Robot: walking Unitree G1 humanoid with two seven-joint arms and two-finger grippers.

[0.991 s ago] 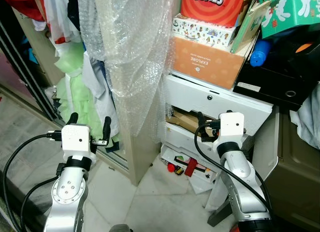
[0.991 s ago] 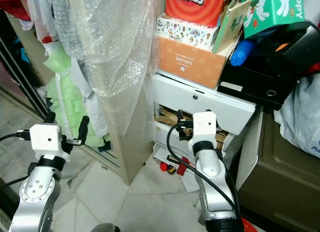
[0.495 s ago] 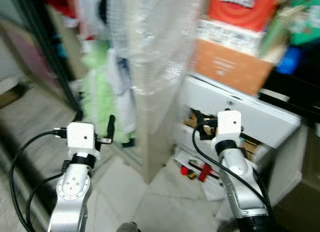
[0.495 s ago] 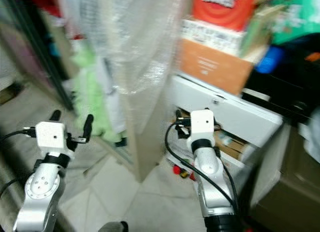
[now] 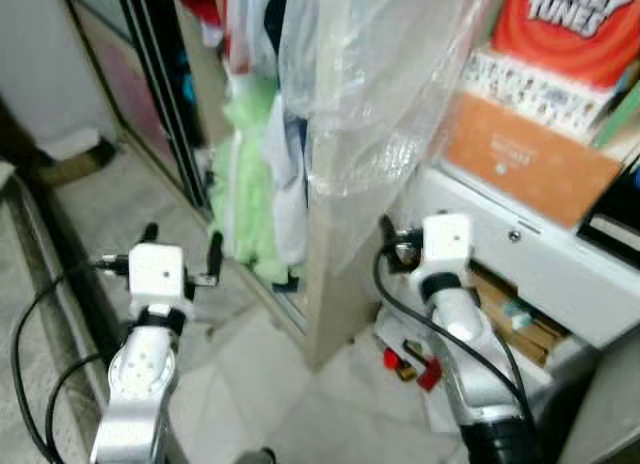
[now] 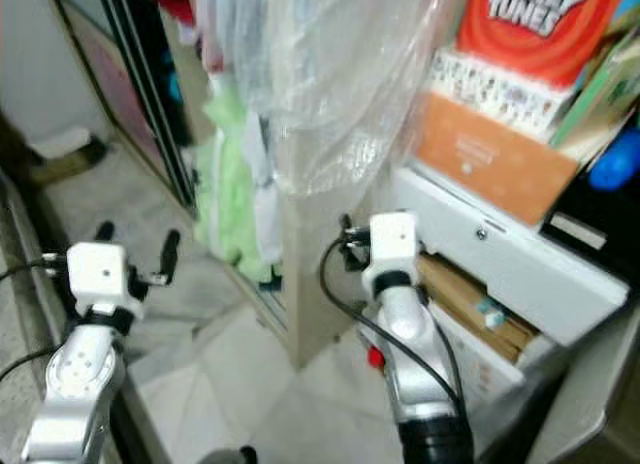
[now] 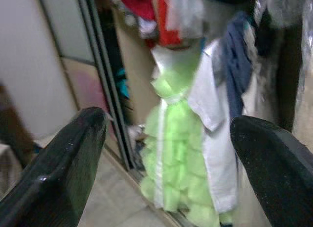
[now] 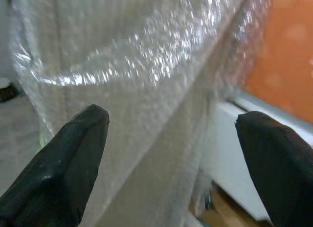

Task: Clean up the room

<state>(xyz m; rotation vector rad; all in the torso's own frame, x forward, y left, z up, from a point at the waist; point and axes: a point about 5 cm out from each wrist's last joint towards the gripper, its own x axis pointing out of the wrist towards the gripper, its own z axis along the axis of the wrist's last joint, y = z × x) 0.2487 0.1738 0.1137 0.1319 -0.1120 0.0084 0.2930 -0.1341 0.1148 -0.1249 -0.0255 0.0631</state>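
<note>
Room clutter stands ahead: a closet [image 5: 150, 74] at the left with hanging clothes, a green dress [image 7: 178, 153] among them, and bubble wrap [image 5: 385, 74] draped over its beige side panel. To the right, a white cabinet [image 5: 530, 264] carries an orange box [image 5: 525, 159] under a red box [image 5: 575, 29]. Small red bits [image 5: 410, 364] lie on the tiled floor. Left gripper [image 5: 180, 249] and right gripper [image 8: 171, 153] hover spread wide, both empty

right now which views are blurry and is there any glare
Both eye views are motion-smeared, softening the orange box and the floor; left wrist view is soft on the green dress with its black fingers out of focus; right wrist view shows bright glare speckling the bubble wrap.
</note>
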